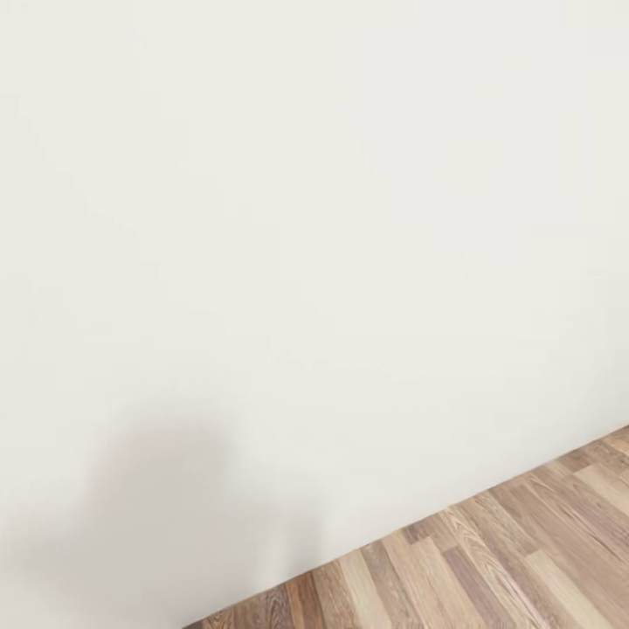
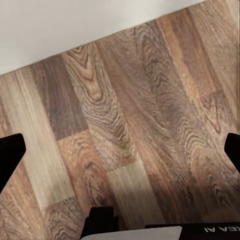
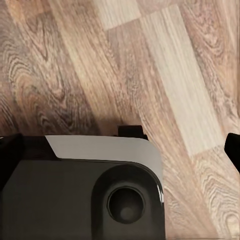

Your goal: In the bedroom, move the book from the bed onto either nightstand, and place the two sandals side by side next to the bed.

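Bedroom wall (image 1: 262,218) | plank floor (image 1: 524,559) | left tool (image 2: 122,152), right tool (image 3: 122,145) spread wide, empty | lettering upside down

All I can see of the bedroom is a plain white wall (image 1: 288,218) right in front of me, meeting a wood-plank floor (image 1: 507,559) at my lower right. My wrist cameras look down on the same brown planks (image 2: 130,125), grain varied from pale to dark.
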Tool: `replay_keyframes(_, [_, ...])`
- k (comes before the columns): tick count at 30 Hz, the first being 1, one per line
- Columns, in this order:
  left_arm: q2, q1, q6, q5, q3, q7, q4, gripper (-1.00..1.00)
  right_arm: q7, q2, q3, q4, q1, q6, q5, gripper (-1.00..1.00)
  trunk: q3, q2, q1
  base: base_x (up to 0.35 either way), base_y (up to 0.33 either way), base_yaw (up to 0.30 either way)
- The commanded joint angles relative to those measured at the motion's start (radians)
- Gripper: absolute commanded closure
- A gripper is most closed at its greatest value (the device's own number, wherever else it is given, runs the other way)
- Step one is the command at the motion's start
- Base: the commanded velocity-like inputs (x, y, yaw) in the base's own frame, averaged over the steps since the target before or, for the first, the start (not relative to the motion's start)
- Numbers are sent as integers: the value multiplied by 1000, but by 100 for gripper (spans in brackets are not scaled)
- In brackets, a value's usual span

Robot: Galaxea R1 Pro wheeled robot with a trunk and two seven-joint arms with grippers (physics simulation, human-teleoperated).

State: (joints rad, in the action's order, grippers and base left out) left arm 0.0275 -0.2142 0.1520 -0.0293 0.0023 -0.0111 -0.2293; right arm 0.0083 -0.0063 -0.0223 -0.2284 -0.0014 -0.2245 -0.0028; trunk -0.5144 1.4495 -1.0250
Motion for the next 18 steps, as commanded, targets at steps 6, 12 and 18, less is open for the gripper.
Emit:
replay_keyframes(6, [0,-1,3,-3,1,-1,1,-100,1,0,-2,0,0,-3,0,-100,-1,0,0,0,0,-283])
replay_keyframes(12, [0,-1,3,-3,-1,-1,1,-100,1,0,-2,0,0,-3,0,-100,-1,0,0,0,0,-283])
replay_keyframes(18, [0,-1,4,-3,-1,-1,1,-100,1,0,-2,0,0,-3,0,-100,-1,0,0,0,0,-283])
